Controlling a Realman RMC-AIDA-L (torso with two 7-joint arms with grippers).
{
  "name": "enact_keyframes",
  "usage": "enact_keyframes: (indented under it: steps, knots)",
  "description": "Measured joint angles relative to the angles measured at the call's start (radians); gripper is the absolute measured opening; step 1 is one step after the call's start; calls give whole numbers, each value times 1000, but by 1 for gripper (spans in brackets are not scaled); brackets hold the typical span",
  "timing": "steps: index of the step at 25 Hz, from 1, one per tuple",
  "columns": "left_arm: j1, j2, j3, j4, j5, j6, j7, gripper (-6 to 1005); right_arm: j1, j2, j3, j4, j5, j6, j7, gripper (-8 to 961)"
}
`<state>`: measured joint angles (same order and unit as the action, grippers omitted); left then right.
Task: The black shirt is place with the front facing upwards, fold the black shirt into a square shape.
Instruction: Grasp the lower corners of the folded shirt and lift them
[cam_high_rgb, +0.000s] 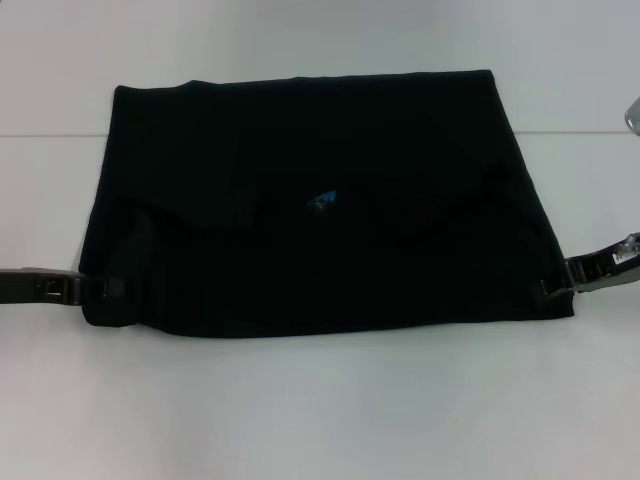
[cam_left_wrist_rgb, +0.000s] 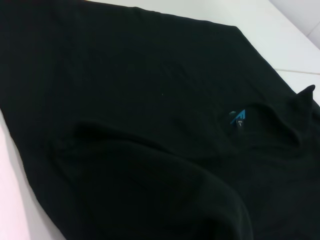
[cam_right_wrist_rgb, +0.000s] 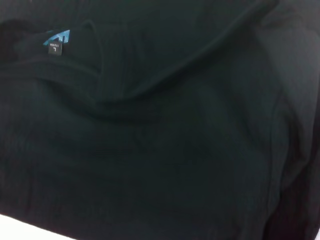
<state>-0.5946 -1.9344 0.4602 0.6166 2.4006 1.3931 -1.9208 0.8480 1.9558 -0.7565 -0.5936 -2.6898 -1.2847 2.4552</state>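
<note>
The shirt (cam_high_rgb: 320, 200) lies flat on the white table (cam_high_rgb: 320, 420), already folded into a wide block. Its blue label (cam_high_rgb: 320, 201) shows near the middle. The left claw (cam_high_rgb: 100, 292) is at the shirt's near left corner. The right claw (cam_high_rgb: 552, 290) is at the near right corner. I cannot tell if either claw is apart or pinching the cloth. I think one more fold is in hand. Next, both corners need lifting together and carrying over the label toward the far edge.

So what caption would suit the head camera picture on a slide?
Both grippers, left and right, at the near corners of a partly folded black shirt on a white table.
</note>
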Motion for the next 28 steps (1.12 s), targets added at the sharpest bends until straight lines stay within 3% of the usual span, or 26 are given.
enact_keyframes:
  steps: [9,13,16,21,24,28]
  knots:
    - [-13,6,0,-17,6,10,0,62,-3,0,0,0,5,-5,-5,220]
    - [-20,16,1,-28,9,36,-3,62,-7,-1,10,-29,6,-76,-35,126]
    - [-22,39,2,-28,10,147,-24,62,-28,-13,37,-76,7,-173,-65,49]
    - [-34,73,3,-29,78,345,-68,62,-66,-57,81,-113,7,-378,-162,50]
    - [-50,77,26,-34,173,468,-78,62,-89,-72,79,-109,4,-517,-250,50]
    - [-52,61,122,-41,242,609,-69,63,-128,-66,58,-104,-1,-668,-383,50]
